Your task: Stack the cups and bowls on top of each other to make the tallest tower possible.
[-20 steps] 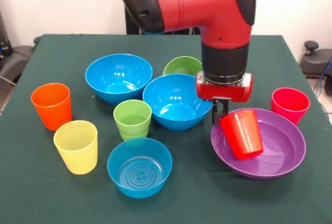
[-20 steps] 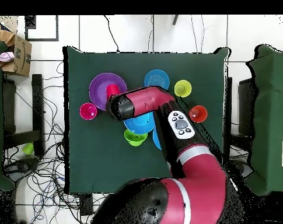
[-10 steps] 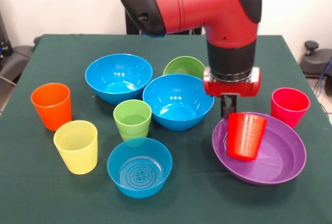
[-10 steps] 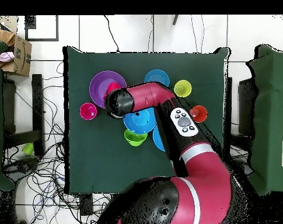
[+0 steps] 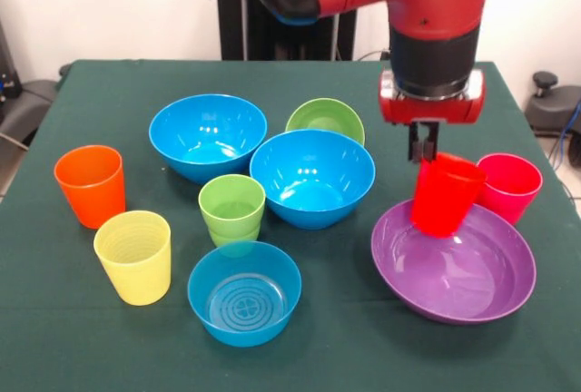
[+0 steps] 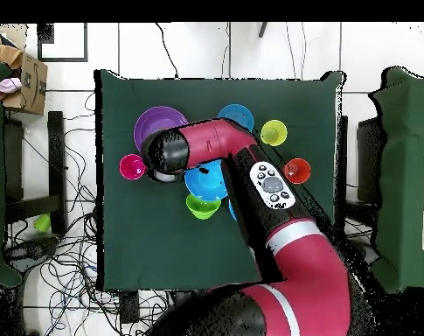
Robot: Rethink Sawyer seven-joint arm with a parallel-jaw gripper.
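Note:
My gripper [image 5: 424, 151] is shut on the rim of the red cup [image 5: 445, 196] and holds it, slightly tilted, above the far side of the wide purple bowl [image 5: 454, 294]. The pinkish-red cup [image 5: 510, 183] stands just behind the bowl. Two large blue bowls [image 5: 208, 135] [image 5: 312, 178], the small green bowl [image 5: 325, 116], the light green cup [image 5: 232, 209], the small blue bowl [image 5: 244, 293], the yellow cup [image 5: 134, 256] and the orange cup [image 5: 90, 185] stand apart on the table. In the overhead view the arm [image 6: 206, 144] hides the gripper and the red cup; the purple bowl [image 6: 150, 122] shows beside it.
The green table cloth [image 5: 91, 83] runs on well behind the bowls and ends close in front of the small blue bowl. In the overhead view a cardboard box [image 6: 23, 83] sits off the table at the left. No stack stands anywhere.
The gripper has risen and moved to the picture's right in the front view, lifting the red cup out of the purple bowl. The cup has swung from strongly tilted to nearly upright.

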